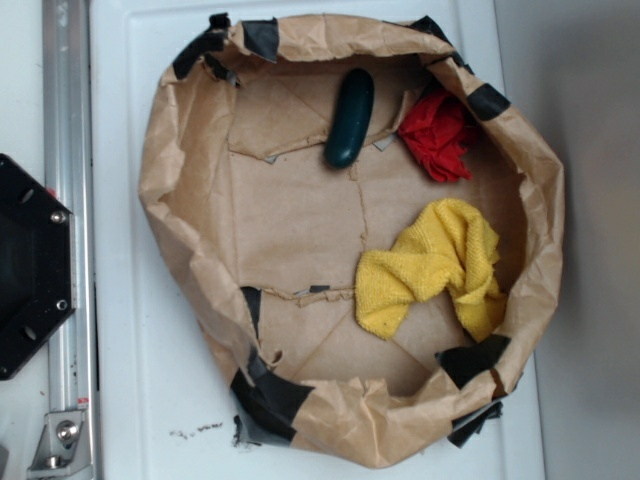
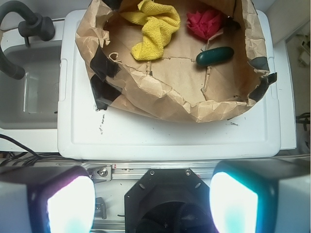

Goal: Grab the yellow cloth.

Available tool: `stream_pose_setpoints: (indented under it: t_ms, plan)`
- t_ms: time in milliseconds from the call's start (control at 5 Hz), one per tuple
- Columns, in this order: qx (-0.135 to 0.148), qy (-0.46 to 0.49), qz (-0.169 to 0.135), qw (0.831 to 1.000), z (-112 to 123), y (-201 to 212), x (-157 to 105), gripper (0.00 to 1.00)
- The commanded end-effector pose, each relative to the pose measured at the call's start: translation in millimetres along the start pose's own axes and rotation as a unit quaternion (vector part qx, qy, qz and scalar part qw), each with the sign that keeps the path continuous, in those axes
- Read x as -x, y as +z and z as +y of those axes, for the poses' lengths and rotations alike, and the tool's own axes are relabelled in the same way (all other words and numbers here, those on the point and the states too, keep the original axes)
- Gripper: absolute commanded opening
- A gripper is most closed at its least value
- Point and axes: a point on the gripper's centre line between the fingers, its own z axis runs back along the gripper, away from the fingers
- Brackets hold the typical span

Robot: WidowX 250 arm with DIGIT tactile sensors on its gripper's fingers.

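While jaws gape | paper bin (image 1: 200,150): yellow cloth (image 1: 435,262); red cloth (image 1: 440,135)

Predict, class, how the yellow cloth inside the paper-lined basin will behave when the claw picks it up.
The yellow cloth lies bunched in soft folds, so it will probably droop and unfold rather than keep its shape. Its looped, towel-like surface should grip well, not slip. It looks light for its size and unlikely to roll, unlike the dark green oblong nearby.

Brown paper basin (image 1: 190,180) on white tabletop (image 1: 130,380), taped at rim
Black tape patches (image 1: 270,395) along crumpled walls; dark green oblong thing (image 1: 349,118) near far wall, red cloth (image 1: 440,135) just beside it; grey tub (image 2: 29,92) beside the tabletop
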Motion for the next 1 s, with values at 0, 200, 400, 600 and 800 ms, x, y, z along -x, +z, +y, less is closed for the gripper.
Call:
stream_pose_setpoints:
  t_ms: [0, 200, 400, 600, 800]
  plan:
    - [0.0, 0.0, 0.0, 1.0, 0, 0, 0, 1.0]
    - [0.018, 0.0, -0.078, 0.997, 15, -25, -23, 1.0]
    - [0.088, 0.039, -0.149, 0.984, 39, -45, -72, 1.0]
    - [0.088, 0.06, -0.148, 0.983, 45, -70, -99, 1.0]
    - [0.067, 0.05, -0.129, 0.988, 39, -106, -136, 1.0]
